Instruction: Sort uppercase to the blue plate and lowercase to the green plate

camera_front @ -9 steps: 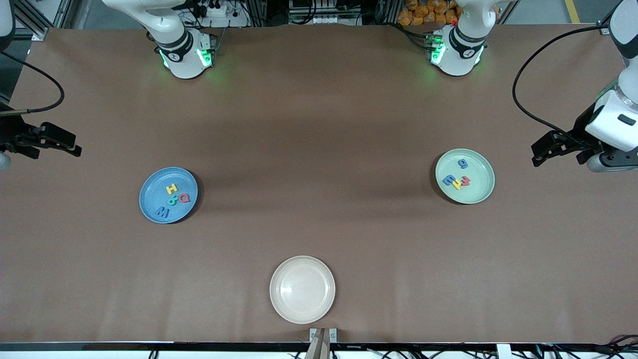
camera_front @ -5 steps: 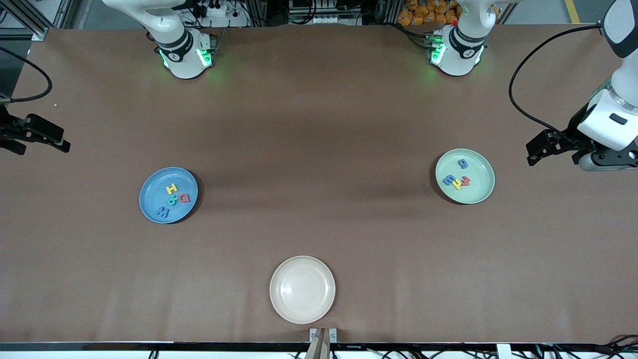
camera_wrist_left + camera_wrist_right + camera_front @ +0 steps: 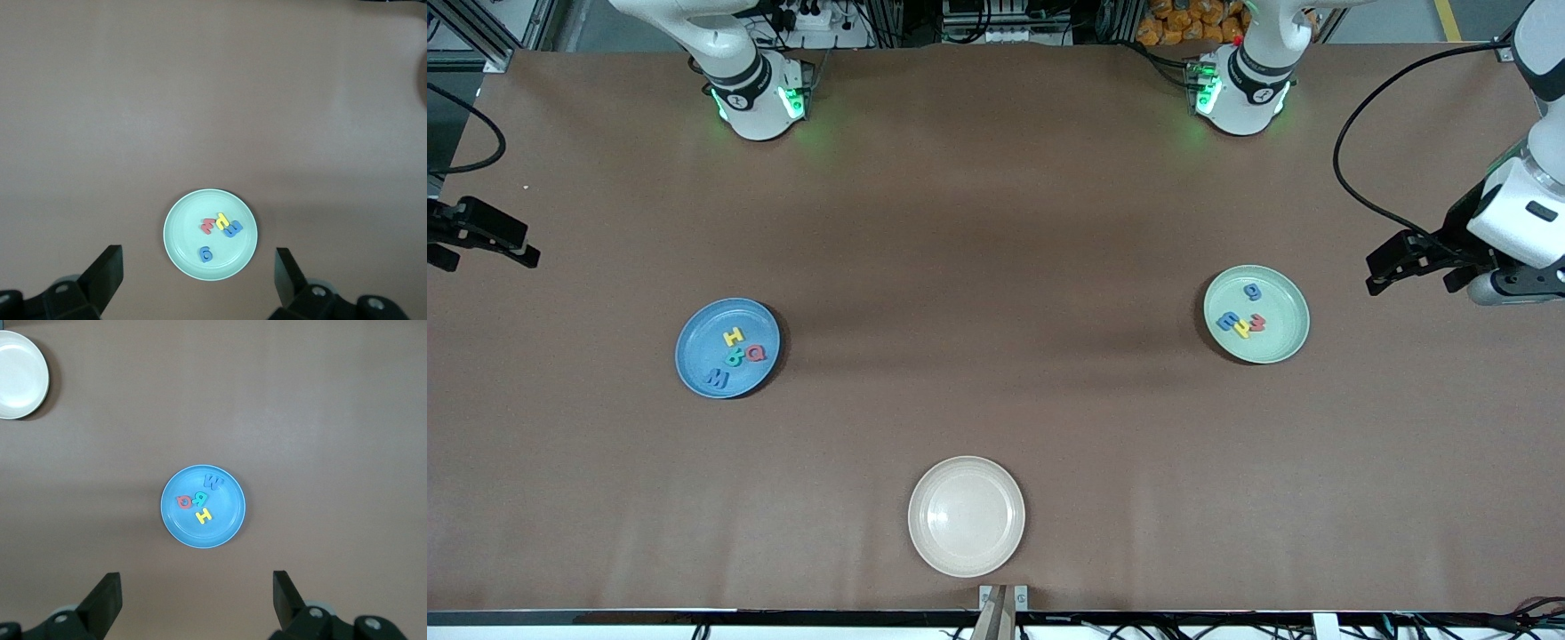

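Observation:
The blue plate (image 3: 696,348) holds the uppercase letters: yellow H (image 3: 733,336), red Q (image 3: 756,353), a teal letter (image 3: 735,357) and blue M (image 3: 716,379). The green plate (image 3: 1286,334) holds the lowercase letters: blue g (image 3: 1253,292), blue m (image 3: 1226,322), a yellow letter (image 3: 1241,328) and red w (image 3: 1257,323). My right gripper (image 3: 496,260) hangs open and empty at the right arm's end of the table, high above the blue plate (image 3: 230,520). My left gripper (image 3: 1411,286) hangs open and empty at the left arm's end, looking down on the green plate (image 3: 180,240).
An empty cream plate (image 3: 966,516) sits near the table's front edge, midway between the two arms' ends. A black cable (image 3: 1352,178) loops over the table beside the left arm. Both arm bases stand along the table's back edge.
The right gripper has drifted outward toward its end of the table. The left gripper has shifted only slightly. Plates and letters have not moved.

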Controlling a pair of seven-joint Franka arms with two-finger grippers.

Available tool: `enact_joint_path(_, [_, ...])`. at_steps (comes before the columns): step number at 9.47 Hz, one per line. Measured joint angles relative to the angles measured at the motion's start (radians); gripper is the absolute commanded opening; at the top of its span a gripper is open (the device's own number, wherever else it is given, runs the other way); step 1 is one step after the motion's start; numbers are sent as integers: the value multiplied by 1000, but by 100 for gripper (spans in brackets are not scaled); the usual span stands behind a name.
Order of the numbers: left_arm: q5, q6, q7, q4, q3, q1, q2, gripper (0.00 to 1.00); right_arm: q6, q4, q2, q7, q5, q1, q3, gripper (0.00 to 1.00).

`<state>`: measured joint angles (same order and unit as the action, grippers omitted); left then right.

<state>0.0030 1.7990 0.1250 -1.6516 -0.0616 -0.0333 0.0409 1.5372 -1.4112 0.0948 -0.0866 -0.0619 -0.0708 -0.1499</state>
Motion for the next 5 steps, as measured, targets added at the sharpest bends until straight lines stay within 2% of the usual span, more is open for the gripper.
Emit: enact_joint_path(5, [-21,-3,0,5,-6,-15,14,100,-1,0,0,0,0,-4,2,100])
